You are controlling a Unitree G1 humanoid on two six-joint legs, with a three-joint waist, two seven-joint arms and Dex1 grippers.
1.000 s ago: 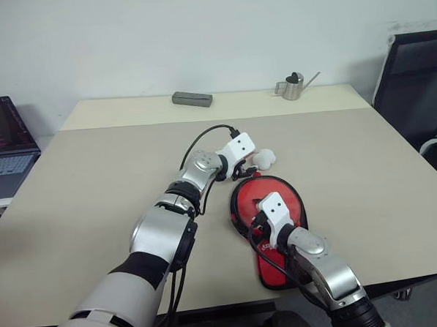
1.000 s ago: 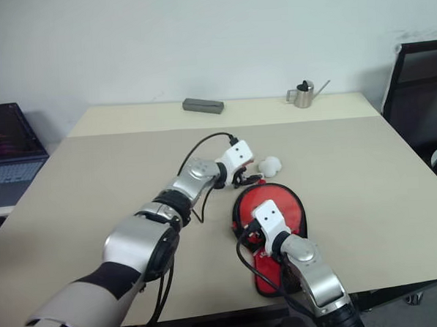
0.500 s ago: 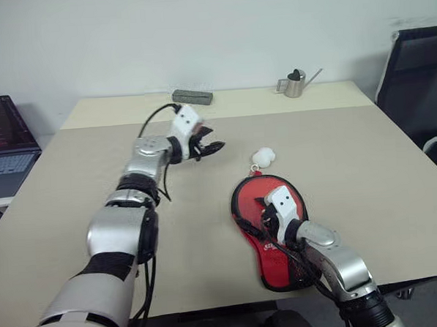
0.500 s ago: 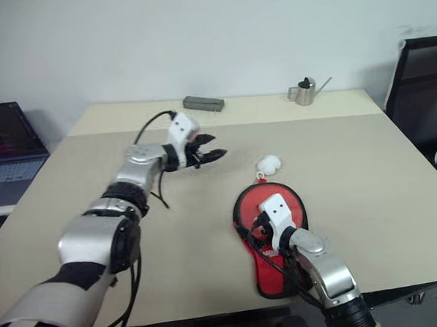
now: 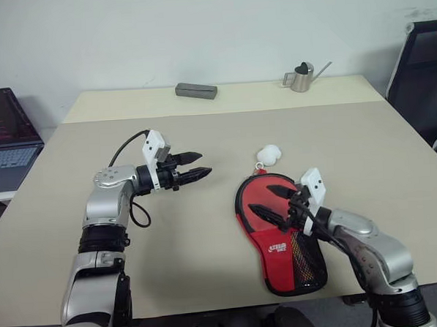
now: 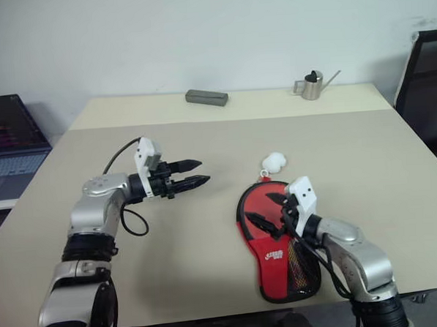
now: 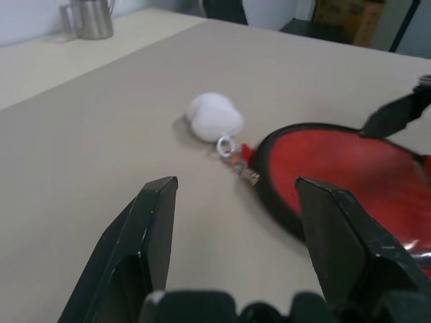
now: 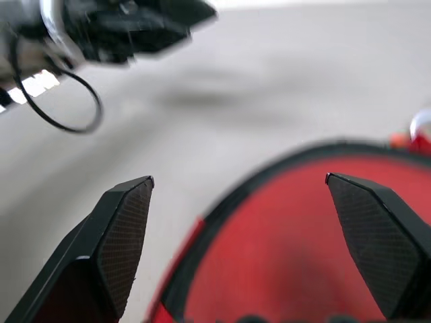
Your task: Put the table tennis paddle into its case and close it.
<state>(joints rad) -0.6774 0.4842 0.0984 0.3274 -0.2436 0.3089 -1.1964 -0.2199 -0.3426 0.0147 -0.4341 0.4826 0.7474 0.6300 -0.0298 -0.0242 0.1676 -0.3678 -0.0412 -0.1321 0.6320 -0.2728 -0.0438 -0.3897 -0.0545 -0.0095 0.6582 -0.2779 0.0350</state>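
Observation:
The red case (image 5: 280,249) with its black mesh panel lies flat on the table near the front edge. Its white pom-pom pull (image 5: 269,154) rests on the table just beyond its round end. The paddle is hidden from view. My right gripper (image 5: 264,199) hovers open just above the round end of the case (image 8: 283,235), with nothing between its fingers. Open and empty, my left gripper (image 5: 202,163) hangs above bare table to the left of the case, pointing towards the pom-pom (image 7: 214,116).
A grey box (image 5: 196,91) and a metal watering can (image 5: 300,78) stand at the table's far edge. A laptop (image 5: 4,138) sits on a side desk at the left, and a black chair (image 5: 422,57) stands at the right.
My left gripper has drawn back from beside the pom-pom, leftward and up, and turned. My right gripper has lifted off the case and shifted right. The case has stayed in place.

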